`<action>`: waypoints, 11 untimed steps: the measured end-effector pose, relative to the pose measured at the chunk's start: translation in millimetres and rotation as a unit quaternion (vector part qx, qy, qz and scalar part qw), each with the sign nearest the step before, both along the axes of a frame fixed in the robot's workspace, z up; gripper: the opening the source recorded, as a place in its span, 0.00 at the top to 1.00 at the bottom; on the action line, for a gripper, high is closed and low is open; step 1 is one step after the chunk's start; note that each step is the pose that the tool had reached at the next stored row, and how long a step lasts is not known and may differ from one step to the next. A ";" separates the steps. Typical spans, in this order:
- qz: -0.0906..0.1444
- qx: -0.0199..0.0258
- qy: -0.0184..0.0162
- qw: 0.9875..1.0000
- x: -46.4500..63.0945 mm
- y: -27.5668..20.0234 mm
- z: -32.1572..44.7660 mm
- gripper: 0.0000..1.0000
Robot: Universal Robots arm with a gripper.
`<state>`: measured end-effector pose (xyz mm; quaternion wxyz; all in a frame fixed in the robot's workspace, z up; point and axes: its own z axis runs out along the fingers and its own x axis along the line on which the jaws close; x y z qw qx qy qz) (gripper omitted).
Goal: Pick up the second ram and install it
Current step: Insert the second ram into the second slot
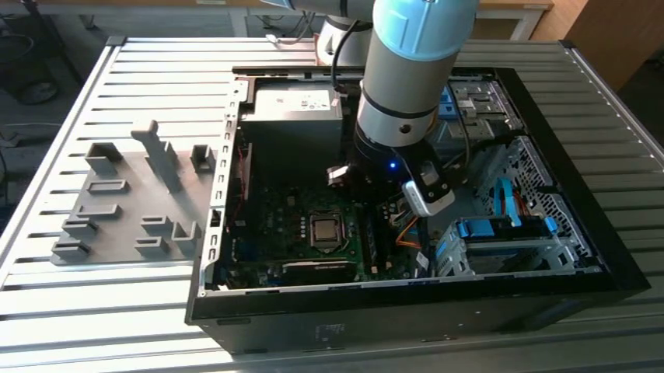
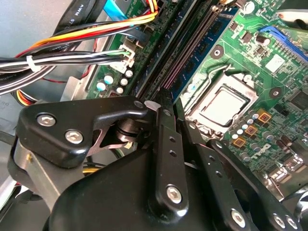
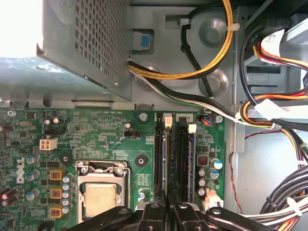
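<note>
Second wrist view: the gripper (image 2: 166,103) is down among the motherboard's memory slots (image 2: 192,48), fingers drawn together on the thin edge of the second ram (image 2: 185,79), a bluish stick standing in a slot. First wrist view: the stick (image 3: 190,159) lies near the motherboard (image 3: 106,139) edge by the cable bundle (image 3: 288,192). My judgement: press straight down, evenly, keeping the stick upright, until both end latches close.

Cable bundle (image 3: 269,115) beside slots (image 3: 175,159)

The arm (image 1: 407,70) reaches steeply downward, its gripper (image 3: 167,211) pointing down with the fingers (image 2: 168,144) drawn close together.
</note>
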<state>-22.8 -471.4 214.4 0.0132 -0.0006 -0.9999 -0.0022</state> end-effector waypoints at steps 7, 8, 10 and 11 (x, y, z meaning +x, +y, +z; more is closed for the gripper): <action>-0.007 0.000 0.000 1.000 0.5 0.0 0.0 0.86; -0.009 0.000 0.000 1.000 0.5 -0.1 -0.1 0.86; -0.011 0.000 0.000 1.000 0.5 -0.1 -0.6 0.86; -0.011 0.000 0.000 1.000 0.5 -0.1 -0.8 0.86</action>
